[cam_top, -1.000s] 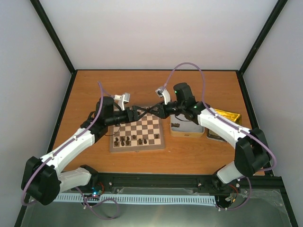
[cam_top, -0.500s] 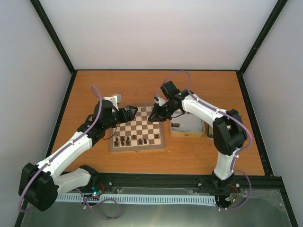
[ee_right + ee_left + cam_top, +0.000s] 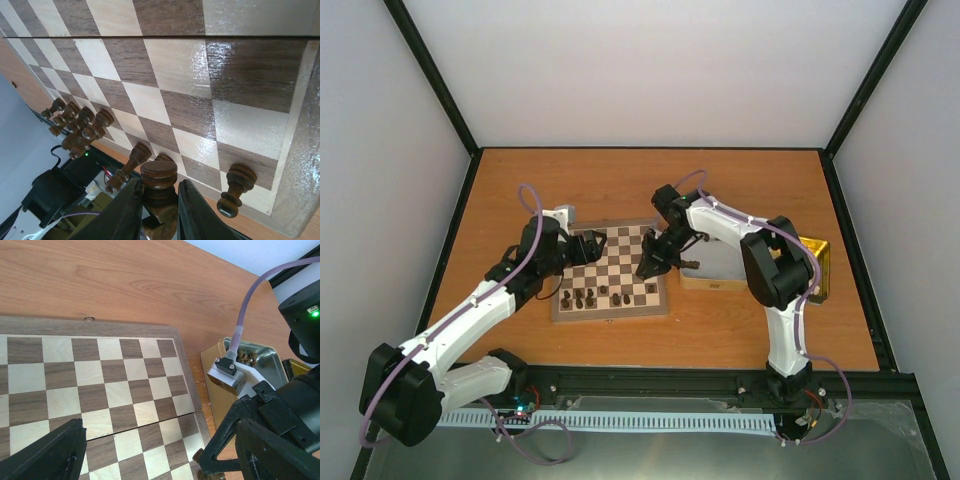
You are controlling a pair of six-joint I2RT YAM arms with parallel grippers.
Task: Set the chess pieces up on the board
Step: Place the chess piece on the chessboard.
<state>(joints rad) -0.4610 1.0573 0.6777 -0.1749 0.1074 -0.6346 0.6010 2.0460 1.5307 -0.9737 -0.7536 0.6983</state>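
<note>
The board point(image 3: 610, 272) lies at the table's middle, with several dark brown chess pieces point(image 3: 582, 296) on its near rows. My right gripper point(image 3: 649, 267) is over the board's right side, shut on a dark brown piece point(image 3: 159, 182) held just above the near-right squares. The right wrist view shows the board point(image 3: 175, 75), one standing piece point(image 3: 235, 187) at its corner, another point(image 3: 132, 162) and a cluster point(image 3: 75, 125) further along. My left gripper point(image 3: 592, 245) is wide open and empty over the board's far left part point(image 3: 100, 385), fingers point(image 3: 45, 455) apart.
A silver tin point(image 3: 718, 268) stands right of the board with a dark piece point(image 3: 692, 263) in it; the left wrist view shows several pieces point(image 3: 246, 357) in it. A gold tin point(image 3: 815, 255) lies further right. The right arm point(image 3: 280, 425) crowds the board's right edge.
The right arm moved down over the board's right side, carrying the dark piece. The left gripper drew back slightly to the left.
</note>
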